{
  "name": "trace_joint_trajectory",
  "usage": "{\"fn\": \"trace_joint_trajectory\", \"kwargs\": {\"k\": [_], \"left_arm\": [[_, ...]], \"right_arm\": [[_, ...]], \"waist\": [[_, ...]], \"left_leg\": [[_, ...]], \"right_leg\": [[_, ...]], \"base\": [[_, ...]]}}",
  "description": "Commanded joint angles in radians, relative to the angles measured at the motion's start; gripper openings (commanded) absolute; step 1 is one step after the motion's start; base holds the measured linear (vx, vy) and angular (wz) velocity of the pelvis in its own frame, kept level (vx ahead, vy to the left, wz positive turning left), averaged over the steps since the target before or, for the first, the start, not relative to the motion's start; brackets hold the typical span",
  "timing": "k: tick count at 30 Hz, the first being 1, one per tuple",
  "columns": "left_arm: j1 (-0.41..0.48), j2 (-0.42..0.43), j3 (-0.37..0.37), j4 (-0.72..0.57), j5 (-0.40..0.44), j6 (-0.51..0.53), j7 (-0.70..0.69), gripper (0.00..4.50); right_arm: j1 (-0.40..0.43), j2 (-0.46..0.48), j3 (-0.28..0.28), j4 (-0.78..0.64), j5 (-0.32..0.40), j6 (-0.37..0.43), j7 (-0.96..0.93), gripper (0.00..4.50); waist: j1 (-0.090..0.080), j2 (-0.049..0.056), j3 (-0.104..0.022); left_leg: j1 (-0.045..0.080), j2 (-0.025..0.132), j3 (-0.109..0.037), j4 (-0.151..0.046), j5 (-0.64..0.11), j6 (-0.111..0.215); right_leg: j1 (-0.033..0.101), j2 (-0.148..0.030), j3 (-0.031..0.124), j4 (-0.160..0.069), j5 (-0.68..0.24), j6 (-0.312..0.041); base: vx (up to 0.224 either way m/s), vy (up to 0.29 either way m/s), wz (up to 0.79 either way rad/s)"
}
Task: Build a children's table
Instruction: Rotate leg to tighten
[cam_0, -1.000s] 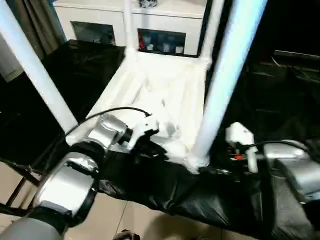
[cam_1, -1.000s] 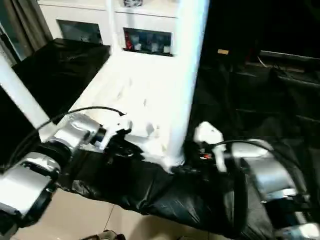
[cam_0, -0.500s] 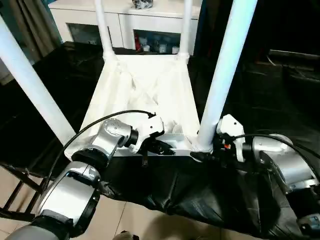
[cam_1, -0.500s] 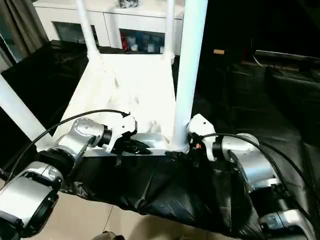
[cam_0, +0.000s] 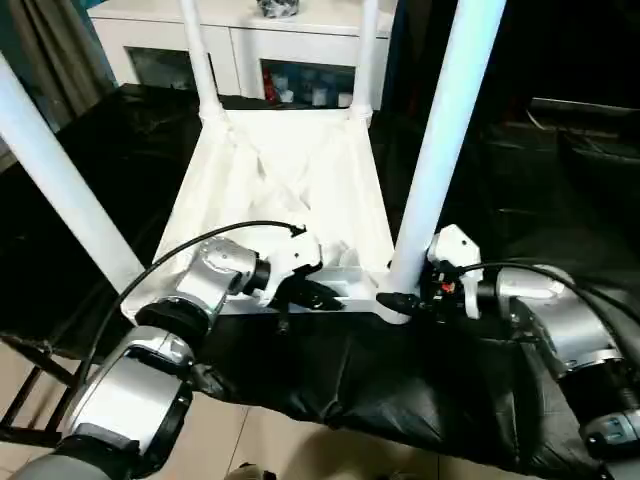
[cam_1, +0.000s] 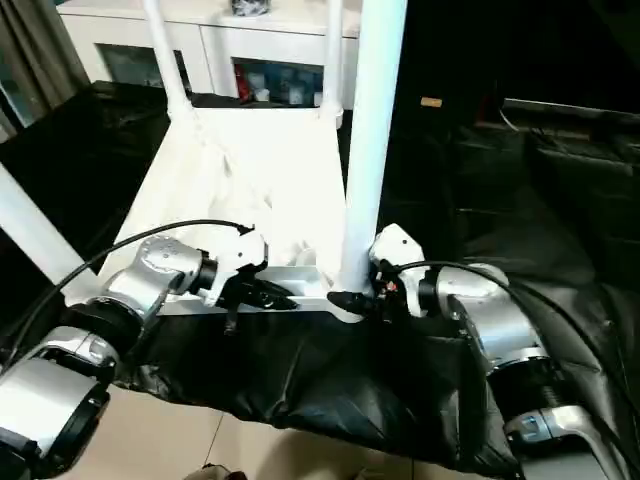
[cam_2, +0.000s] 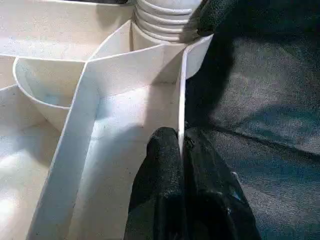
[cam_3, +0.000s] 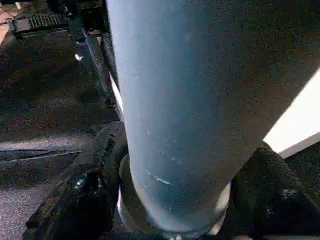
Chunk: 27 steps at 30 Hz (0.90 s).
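upside-down tabletop (cam_0: 285, 185) on the black work table (cam_0: 520, 230), four legs up, left gripper (cam_2: 180, 145) pinched tight on its near rim wall, right gripper (cam_3: 175, 200) straddling the base of the near-right leg (cam_0: 435, 150), can't tell if it's gripping yet

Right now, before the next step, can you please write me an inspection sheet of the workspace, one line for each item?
Surface: large black-covered work table, the cover wrinkled.
Job's things: white plastic rectangular tabletop lies underside up; four long white cylindrical legs stand in its corner sockets, the near right leg among them.
Clutter: nothing seen.
Grippers: left gripper is shut on the tabletop's near rim wall; right gripper has its fingers on either side of the near right leg's base.
Cables: black cable arcs over the left forearm; another runs along the right forearm.
Surroundings: white glass-door cabinet behind; curtain at far left.
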<state>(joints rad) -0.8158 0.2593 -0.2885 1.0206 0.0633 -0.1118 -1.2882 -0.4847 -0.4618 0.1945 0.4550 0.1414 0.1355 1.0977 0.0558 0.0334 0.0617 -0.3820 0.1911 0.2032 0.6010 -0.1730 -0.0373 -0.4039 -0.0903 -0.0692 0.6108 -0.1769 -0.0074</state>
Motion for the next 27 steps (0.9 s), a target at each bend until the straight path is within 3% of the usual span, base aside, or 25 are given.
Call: {"fn": "trace_joint_trajectory", "kwargs": {"k": [1,7,10,12,14,17,18,19,20,21,23,24,26,27], "left_arm": [[0.007,0.023,0.011,0.011,0.003,0.017,-0.013,0.00],[-0.001,0.017,0.036,0.017,-0.013,0.046,0.024,0.00],[0.000,-0.035,0.068,0.003,-0.024,0.117,0.171,0.00],[0.008,-0.062,0.074,-0.016,-0.021,0.138,0.229,0.00],[0.010,-0.080,0.080,-0.024,-0.017,0.150,0.276,0.00],[0.036,-0.180,0.076,-0.079,0.004,0.178,0.427,0.00],[0.041,-0.193,0.072,-0.090,0.007,0.180,0.435,0.00],[0.046,-0.201,0.067,-0.099,0.009,0.183,0.442,0.00],[0.049,-0.204,0.061,-0.103,0.015,0.180,0.444,0.00],[0.051,-0.206,0.057,-0.106,0.018,0.177,0.446,0.00],[0.055,-0.207,0.048,-0.113,0.023,0.171,0.450,0.00],[0.056,-0.200,0.049,-0.114,0.020,0.160,0.436,0.00],[0.060,-0.189,0.056,-0.120,0.015,0.143,0.413,0.00],[0.067,-0.175,0.064,-0.130,0.004,0.127,0.376,0.00]], "right_arm": [[-0.010,0.012,0.024,0.034,-0.023,-0.007,0.008,2.78],[-0.009,0.050,0.025,0.090,-0.023,-0.036,-0.015,2.68],[0.040,0.121,-0.012,0.077,-0.014,-0.027,-0.146,2.68],[0.062,0.161,-0.029,0.064,-0.024,-0.017,-0.242,2.67],[0.071,0.186,-0.034,0.061,-0.035,-0.011,-0.296,2.67],[0.098,0.359,-0.074,0.027,-0.063,0.055,-0.596,2.67],[0.100,0.382,-0.076,0.021,-0.068,0.061,-0.630,2.67],[0.101,0.399,-0.072,0.013,-0.073,0.058,-0.644,2.67],[0.103,0.410,-0.064,0.004,-0.076,0.050,-0.644,2.67],[0.105,0.417,-0.058,-0.003,-0.078,0.042,-0.643,3.22],[0.114,0.432,-0.041,-0.030,-0.084,0.000,-0.643,3.36],[0.116,0.426,-0.051,-0.034,-0.068,-0.002,-0.630,3.39],[0.118,0.410,-0.073,-0.043,-0.058,-0.004,-0.613,3.69],[0.119,0.386,-0.091,-0.053,-0.045,-0.012,-0.577,3.69]], "waist": [[0.012,-0.019,-0.073],[0.005,-0.019,-0.070],[0.002,-0.021,-0.066],[-0.003,-0.028,-0.062],[-0.007,-0.027,-0.062],[-0.017,-0.022,-0.055],[-0.019,-0.024,-0.056],[-0.020,-0.021,-0.060],[-0.022,-0.024,-0.059],[-0.022,-0.019,-0.059],[-0.021,-0.019,-0.063],[-0.019,-0.002,-0.067],[-0.023,-0.009,-0.067],[-0.021,-0.009,-0.068]], "left_leg": [[0.014,0.039,-0.022,-0.066,-0.232,0.065],[0.016,0.040,-0.024,-0.070,-0.265,0.051],[0.021,0.039,-0.025,-0.072,-0.290,0.041],[0.021,0.038,-0.028,-0.076,-0.307,0.028],[0.026,0.037,-0.032,-0.078,-0.334,0.018],[0.030,0.038,-0.036,-0.086,-0.377,-0.007],[0.029,0.036,-0.038,-0.088,-0.385,-0.013],[0.036,0.033,-0.040,-0.086,-0.401,-0.015],[0.037,0.032,-0.038,-0.084,-0.405,-0.010],[0.035,0.031,-0.038,-0.086,-0.407,-0.002],[0.034,0.031,-0.038,-0.089,-0.398,0.009],[0.032,0.032,-0.039,-0.093,-0.377,0.016],[0.026,0.032,-0.039,-0.096,-0.379,0.018],[0.031,0.031,-0.036,-0.094,-0.391,0.023]], "right_leg": [[0.051,-0.063,0.039,-0.080,-0.249,-0.253],[0.049,-0.062,0.039,-0.084,-0.285,-0.253],[0.044,-0.064,0.040,-0.090,-0.331,-0.243],[0.045,-0.065,0.040,-0.096,-0.392,-0.221],[0.042,-0.065,0.038,-0.103,-0.454,-0.197],[0.033,-0.064,0.039,-0.111,-0.513,-0.170],[0.032,-0.064,0.036,-0.113,-0.534,-0.158],[0.031,-0.065,0.035,-0.117,-0.563,-0.138],[0.029,-0.065,0.036,-0.122,-0.568,-0.132],[0.029,-0.064,0.037,-0.126,-0.567,-0.123],[0.031,-0.064,0.038,-0.126,-0.543,-0.118],[0.035,-0.064,0.040,-0.121,-0.489,-0.130],[0.038,-0.060,0.041,-0.118,-0.441,-0.141],[0.035,-0.060,0.043,-0.119,-0.435,-0.149]], "base": [[0.000,0.000,0.00],[0.000,0.000,0.00],[0.000,0.000,0.00],[0.000,0.000,0.00],[0.000,0.000,0.00],[0.000,0.000,0.00],[0.000,0.000,0.00],[0.000,0.000,0.00],[0.000,0.000,0.00],[0.000,0.000,0.00],[0.000,0.000,0.00],[0.000,0.000,0.00],[0.000,0.000,0.00],[0.000,0.000,0.00]]}}
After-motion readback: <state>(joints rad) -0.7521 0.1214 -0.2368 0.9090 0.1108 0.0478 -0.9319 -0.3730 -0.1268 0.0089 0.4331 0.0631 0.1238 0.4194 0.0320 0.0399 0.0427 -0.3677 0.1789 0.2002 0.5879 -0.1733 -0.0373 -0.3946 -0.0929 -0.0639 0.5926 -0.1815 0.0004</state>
